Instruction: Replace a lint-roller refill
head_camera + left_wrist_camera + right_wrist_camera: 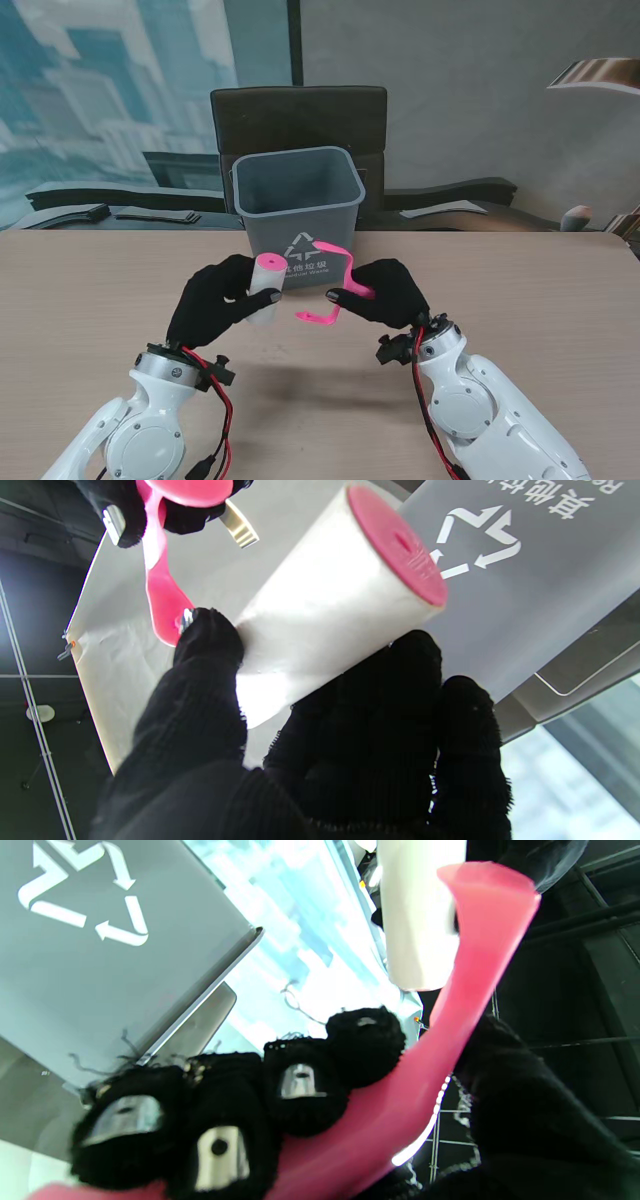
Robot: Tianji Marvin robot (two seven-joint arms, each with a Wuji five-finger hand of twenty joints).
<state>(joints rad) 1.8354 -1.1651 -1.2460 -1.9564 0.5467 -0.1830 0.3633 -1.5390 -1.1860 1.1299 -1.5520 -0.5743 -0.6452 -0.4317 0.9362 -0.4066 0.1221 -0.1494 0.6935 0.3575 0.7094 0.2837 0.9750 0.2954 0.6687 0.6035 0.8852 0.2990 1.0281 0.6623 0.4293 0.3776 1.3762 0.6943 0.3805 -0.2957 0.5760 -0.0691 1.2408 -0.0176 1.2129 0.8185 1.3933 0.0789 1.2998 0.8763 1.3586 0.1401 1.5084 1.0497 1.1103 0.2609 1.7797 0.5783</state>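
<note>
Hands meet before the grey bin [296, 205]: our left hand [213, 298] grips the white refill roll [266, 288], our right hand [388, 291] clasps the pink roller handle [335, 288].

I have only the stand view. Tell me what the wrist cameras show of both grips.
Observer: The left hand wraps the white refill roll around its lower half; thumb on one side, fingers on the other.
Operator: Describe the roll's free end.
Observer: It carries a pink end cap with a small hole at its centre.
Operator: Now the right hand.
Observer: The right hand pinches the pink handle: four fingers on one face, thumb on the other. Bare metal fingertips show through worn glove tips.
</note>
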